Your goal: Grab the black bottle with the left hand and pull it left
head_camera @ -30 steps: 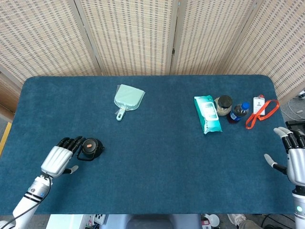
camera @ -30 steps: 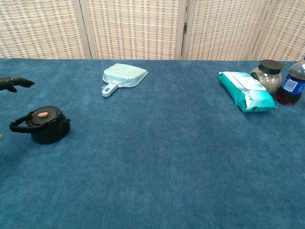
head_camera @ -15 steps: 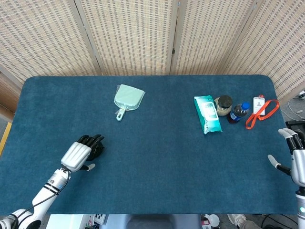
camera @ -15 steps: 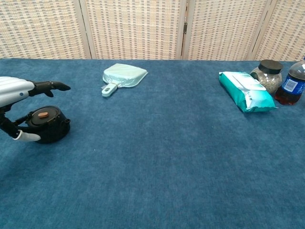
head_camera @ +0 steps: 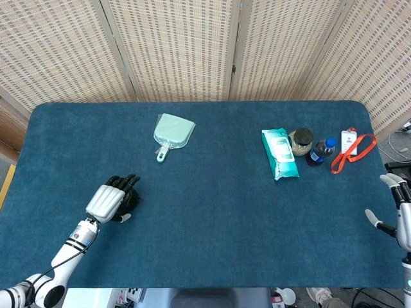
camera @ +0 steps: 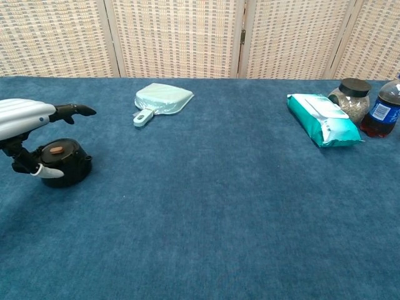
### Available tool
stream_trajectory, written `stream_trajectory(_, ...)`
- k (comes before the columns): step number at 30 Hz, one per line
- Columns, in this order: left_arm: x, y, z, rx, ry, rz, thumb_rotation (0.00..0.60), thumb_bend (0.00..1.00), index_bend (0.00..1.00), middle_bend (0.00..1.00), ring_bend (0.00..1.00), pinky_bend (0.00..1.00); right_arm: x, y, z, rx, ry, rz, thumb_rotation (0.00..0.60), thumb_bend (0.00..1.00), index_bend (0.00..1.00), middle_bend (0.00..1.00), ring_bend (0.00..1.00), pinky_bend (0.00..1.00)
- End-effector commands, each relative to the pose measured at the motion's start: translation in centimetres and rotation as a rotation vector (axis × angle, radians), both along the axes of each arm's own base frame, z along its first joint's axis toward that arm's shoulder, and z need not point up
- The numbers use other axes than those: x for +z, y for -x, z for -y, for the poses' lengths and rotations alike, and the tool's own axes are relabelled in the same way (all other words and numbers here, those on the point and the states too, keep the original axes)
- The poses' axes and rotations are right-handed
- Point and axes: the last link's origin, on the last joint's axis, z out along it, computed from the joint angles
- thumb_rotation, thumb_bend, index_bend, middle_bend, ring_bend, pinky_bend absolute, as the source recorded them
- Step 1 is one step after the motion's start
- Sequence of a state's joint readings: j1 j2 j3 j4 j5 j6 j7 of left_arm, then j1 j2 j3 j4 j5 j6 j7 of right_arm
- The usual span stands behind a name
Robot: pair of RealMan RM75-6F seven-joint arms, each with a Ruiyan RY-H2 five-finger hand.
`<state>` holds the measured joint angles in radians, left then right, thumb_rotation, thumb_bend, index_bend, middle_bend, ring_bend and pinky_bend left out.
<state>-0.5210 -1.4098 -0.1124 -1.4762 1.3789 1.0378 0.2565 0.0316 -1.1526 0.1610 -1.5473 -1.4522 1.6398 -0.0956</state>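
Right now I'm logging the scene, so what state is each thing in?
Black bottle: upright, capped, under the left hand.
Left hand: over the bottle, fingers extended.
Right hand: open, empty.
Jar: upright, lidded.
Cola bottle: upright.
Wipes: lying flat.
Dustpan: lying flat.

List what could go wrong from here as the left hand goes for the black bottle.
1. The left hand hovers over the black bottle with its fingers extended above the lid; only the thumb is near the bottle's side. Pulling now may slip off.
2. The bottle is low and squat, so a push from the thumb alone could slide it on the blue table cover instead of gripping it.
3. From the head view the hand hides most of the bottle, so alignment is hard to judge.
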Motion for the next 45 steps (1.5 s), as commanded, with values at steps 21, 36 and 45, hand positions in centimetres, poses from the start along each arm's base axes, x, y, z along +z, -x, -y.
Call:
stream_trajectory(21, 2.5, 2.5, 1.5, -0.019, -0.008, -0.017, 0.6, 0.15, 0.23, 0.14, 0.17, 0.11, 0.4, -0.5, 0.6, 0.035, 0.002, -0.004, 0.6, 0.15, 0.25, 0.25, 0.2, 0.24)
stream_trajectory(36, 3.6, 3.7, 1.9, -0.095, 0.015, -0.066, 0.6, 0.15, 0.39, 0.3, 0.26, 0.11, 1.0, -1.9, 1.0, 0.05, -0.006, -0.023, 0.6, 0.15, 0.25, 0.25, 0.2, 0.24)
stream_trajectory(45, 3.4, 4.3, 1.8, -0.091, 0.014, -0.089, 0.6, 0.15, 0.44, 0.38, 0.32, 0.1, 1.4, -2.4, 1.1, 0.055, 0.003, -0.028, 0.6, 0.15, 0.25, 0.26, 0.2, 0.22)
